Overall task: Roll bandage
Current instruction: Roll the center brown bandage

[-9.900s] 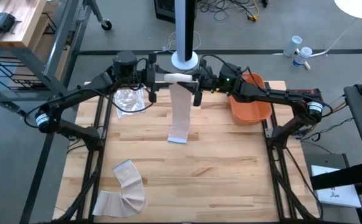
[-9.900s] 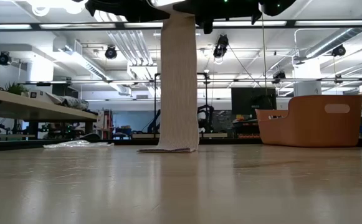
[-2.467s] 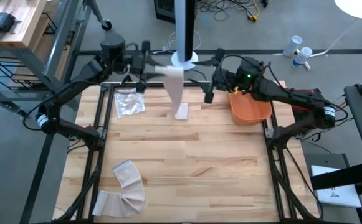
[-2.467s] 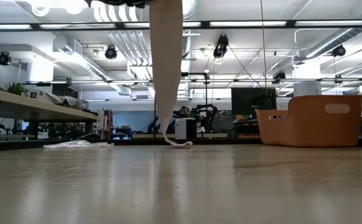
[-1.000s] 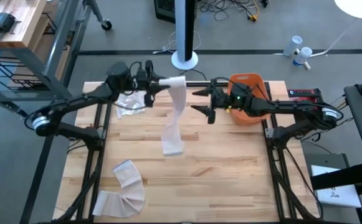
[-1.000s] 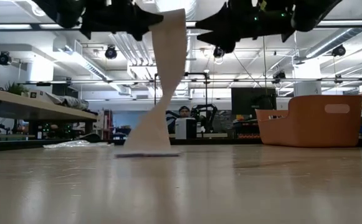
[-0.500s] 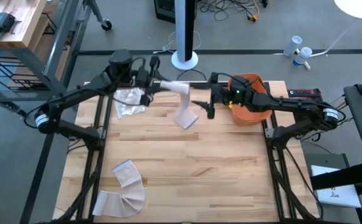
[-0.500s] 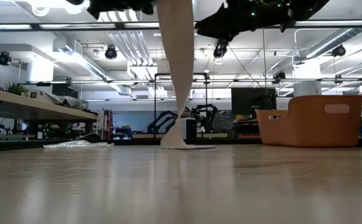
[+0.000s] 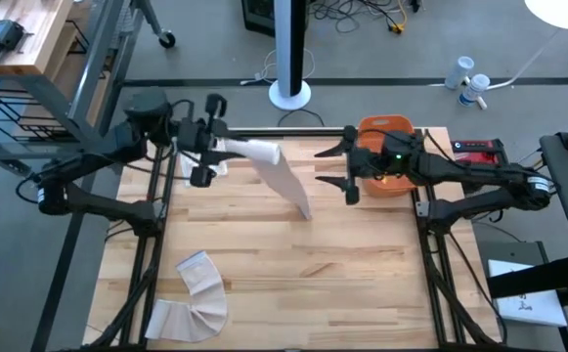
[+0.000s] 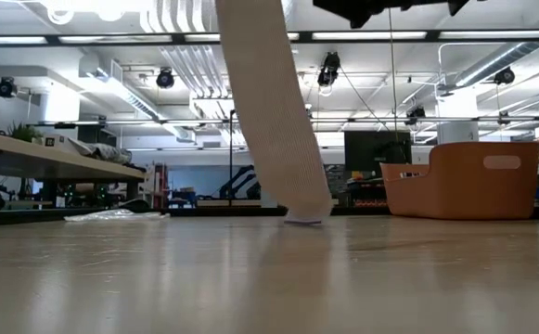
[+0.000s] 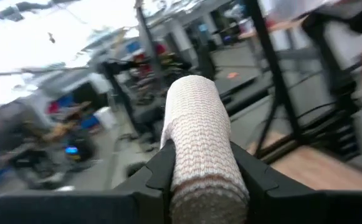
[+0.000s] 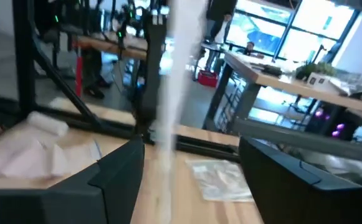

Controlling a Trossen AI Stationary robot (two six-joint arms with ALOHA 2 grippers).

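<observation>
Overhead and wrist views of a two-arm bandage-rolling setup on a wooden table (image 9: pixel 293 284). The left gripper (image 9: pixel 208 140) is raised over the table's far left part, its jaws closed on the rolled end of a white elastic bandage (image 9: pixel 282 176); the left wrist view shows the ribbed roll (image 11: pixel 199 140) clamped between the two dark fingers (image 11: pixel 159 168). From the roll, the loose strip slopes down and rightward, its free end resting on the boards near the middle of the far half; in the low view the strip (image 10: pixel 274 121) hangs at a slant and touches the tabletop at its lower tip. The right gripper (image 9: pixel 347 168) is held above the table just beside an orange bin (image 9: pixel 389 127) at the far right, apart from the bandage, with its jaws spread and nothing between them; its fingers (image 12: pixel 115 171) frame the blurred strip (image 12: pixel 171 81) in the right wrist view. A clear plastic wrapper (image 12: pixel 221 179) lies on the table beneath the left gripper. A second, unrolled bandage (image 9: pixel 194 298) lies crumpled at the near left corner.
</observation>
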